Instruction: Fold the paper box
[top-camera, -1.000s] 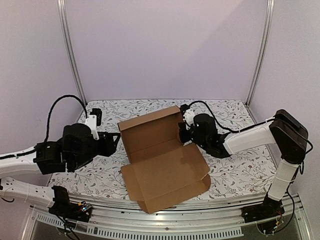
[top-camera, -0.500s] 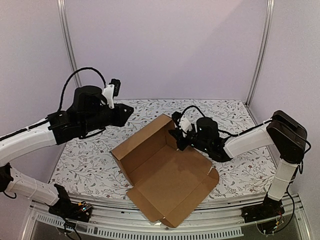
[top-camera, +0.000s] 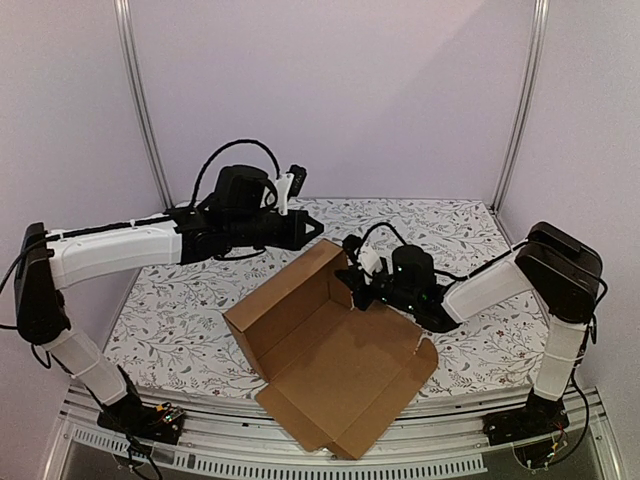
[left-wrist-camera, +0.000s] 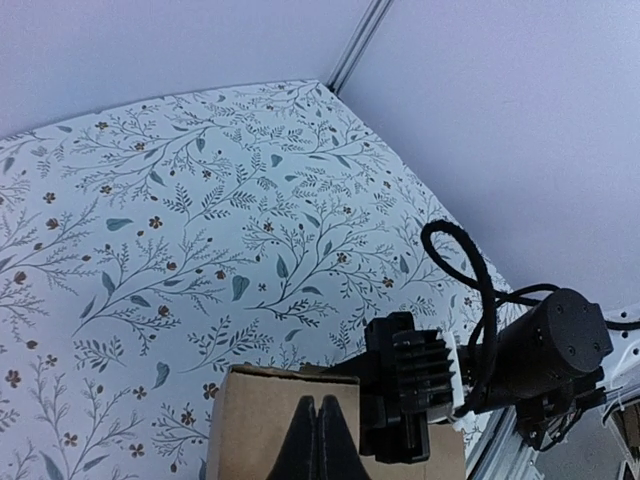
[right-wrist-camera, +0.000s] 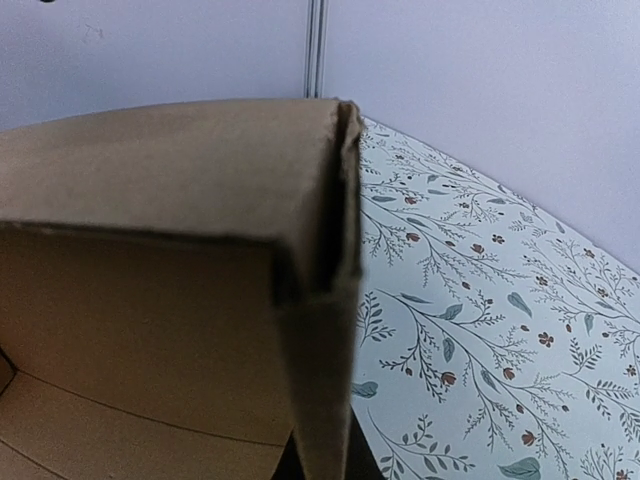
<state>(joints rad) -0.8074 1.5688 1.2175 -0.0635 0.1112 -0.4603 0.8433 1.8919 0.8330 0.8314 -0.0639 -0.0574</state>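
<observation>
The paper box (top-camera: 335, 360) is a brown cardboard sheet lying open in the middle of the table, with its back and left walls raised. My right gripper (top-camera: 352, 281) is shut on the upright wall at the box's back corner. In the right wrist view that wall's edge (right-wrist-camera: 325, 300) runs straight up from between the jaws of the right gripper (right-wrist-camera: 320, 468). My left gripper (top-camera: 318, 229) hovers just above and behind the same corner, shut and holding nothing. The left wrist view shows the left gripper (left-wrist-camera: 320, 408) with its fingertips pressed together over the cardboard (left-wrist-camera: 255, 425), beside the black right gripper (left-wrist-camera: 405, 385).
A floral cloth (top-camera: 200, 300) covers the table. The box's front flap (top-camera: 340, 435) overhangs the front metal rail (top-camera: 300, 462). Purple walls and two metal posts (top-camera: 140, 100) close off the back. The right arm's cable (left-wrist-camera: 470, 290) loops near the box corner.
My left arm rose and swung right, from beside the box's left wall to above its back corner, and its jaws shut. The box, held by the right gripper, turned and slid toward the front.
</observation>
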